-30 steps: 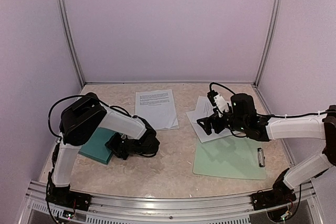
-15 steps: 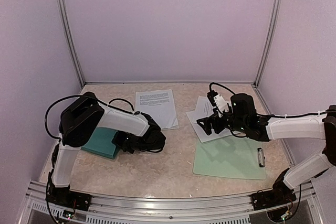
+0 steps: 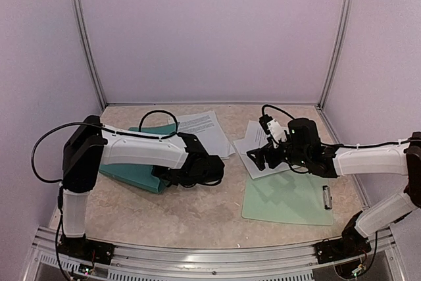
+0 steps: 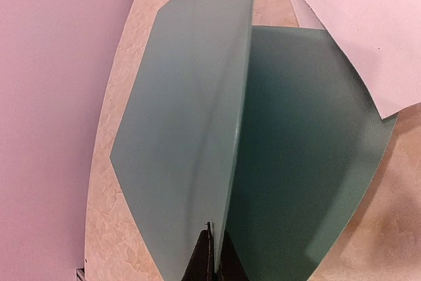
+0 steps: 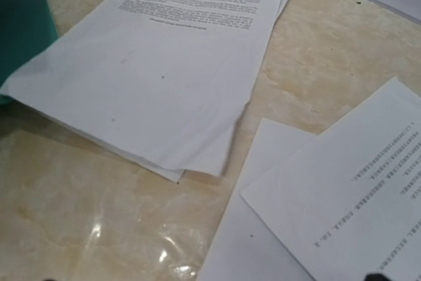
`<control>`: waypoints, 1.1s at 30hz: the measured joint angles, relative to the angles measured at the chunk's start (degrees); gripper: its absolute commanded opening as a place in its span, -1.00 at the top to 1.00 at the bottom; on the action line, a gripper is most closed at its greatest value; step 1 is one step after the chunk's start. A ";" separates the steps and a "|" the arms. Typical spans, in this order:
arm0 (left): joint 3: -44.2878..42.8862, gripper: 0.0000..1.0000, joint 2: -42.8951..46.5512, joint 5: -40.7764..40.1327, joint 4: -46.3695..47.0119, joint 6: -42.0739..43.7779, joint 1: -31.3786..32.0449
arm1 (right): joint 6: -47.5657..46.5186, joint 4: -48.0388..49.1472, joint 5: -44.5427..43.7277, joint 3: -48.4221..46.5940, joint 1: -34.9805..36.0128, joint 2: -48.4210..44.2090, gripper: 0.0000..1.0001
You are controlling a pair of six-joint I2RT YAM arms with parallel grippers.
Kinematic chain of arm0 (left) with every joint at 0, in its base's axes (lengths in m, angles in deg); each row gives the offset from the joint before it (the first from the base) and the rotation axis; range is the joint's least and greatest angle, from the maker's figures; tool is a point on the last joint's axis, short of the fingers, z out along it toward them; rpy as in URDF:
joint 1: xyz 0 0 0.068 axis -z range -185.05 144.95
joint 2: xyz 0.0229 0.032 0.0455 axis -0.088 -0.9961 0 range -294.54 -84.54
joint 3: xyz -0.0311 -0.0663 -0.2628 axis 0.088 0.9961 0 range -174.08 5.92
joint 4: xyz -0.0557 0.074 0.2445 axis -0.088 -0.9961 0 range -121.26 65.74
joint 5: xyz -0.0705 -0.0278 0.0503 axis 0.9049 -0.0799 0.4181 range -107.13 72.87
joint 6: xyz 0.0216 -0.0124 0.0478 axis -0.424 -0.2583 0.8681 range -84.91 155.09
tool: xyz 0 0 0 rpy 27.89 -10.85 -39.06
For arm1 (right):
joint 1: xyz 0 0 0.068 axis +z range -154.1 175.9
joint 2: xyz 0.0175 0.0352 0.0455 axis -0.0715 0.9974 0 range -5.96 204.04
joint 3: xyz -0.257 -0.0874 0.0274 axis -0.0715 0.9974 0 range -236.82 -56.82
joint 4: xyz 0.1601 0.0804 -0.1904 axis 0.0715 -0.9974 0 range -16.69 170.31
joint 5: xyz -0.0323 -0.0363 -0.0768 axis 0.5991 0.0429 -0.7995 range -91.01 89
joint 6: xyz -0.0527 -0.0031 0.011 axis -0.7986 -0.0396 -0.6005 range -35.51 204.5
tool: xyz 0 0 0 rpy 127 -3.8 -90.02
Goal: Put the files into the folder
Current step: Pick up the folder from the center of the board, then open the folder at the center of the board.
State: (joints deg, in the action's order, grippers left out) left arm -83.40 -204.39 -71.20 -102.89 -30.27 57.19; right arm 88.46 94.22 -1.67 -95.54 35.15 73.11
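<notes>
Looking from above: left pincer (image 3: 197,170) clenched on the folder (image 3: 131,176), cover lifted, at left of the surface (image 3: 197,218), files (image 3: 209,128) beside it; right pincer (image 3: 258,157) released over more files beside a mint clipboard (image 3: 289,201). Left wrist: cover pinched upright. Right wrist: print too small to read.

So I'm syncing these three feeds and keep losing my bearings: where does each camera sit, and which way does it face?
Top external: high behind the bases, looking down and forward over the table; left arm and right arm both show.
Left wrist: on the left arm, looking along the shut left gripper at the folder, its cover pinched edge-on.
Right wrist: on the right arm, looking down and leftward at the files; hardly any of the right gripper shows.
Shared: all three show folder and files.
</notes>
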 measured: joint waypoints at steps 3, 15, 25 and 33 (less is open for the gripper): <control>-0.35 1.00 0.17 0.00 0.00 -0.66 1.75 | 0.02 -0.46 -0.02 -0.09 0.00 0.02 -0.98; 4.28 1.00 -1.27 -0.79 0.17 1.55 9.53 | 0.31 -0.81 0.02 -1.25 0.04 0.85 -0.99; 5.03 1.00 1.03 -0.20 0.17 -5.16 16.87 | 1.73 -0.92 -0.07 -5.18 4.11 5.92 -0.99; 5.07 1.00 1.53 1.73 0.15 -16.63 23.63 | 7.08 -0.92 -0.52 -5.38 6.51 7.89 -0.99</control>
State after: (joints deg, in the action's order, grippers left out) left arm -78.33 -202.86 -69.47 -102.74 -46.91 80.82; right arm 95.54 93.31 -2.20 -100.92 41.66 81.00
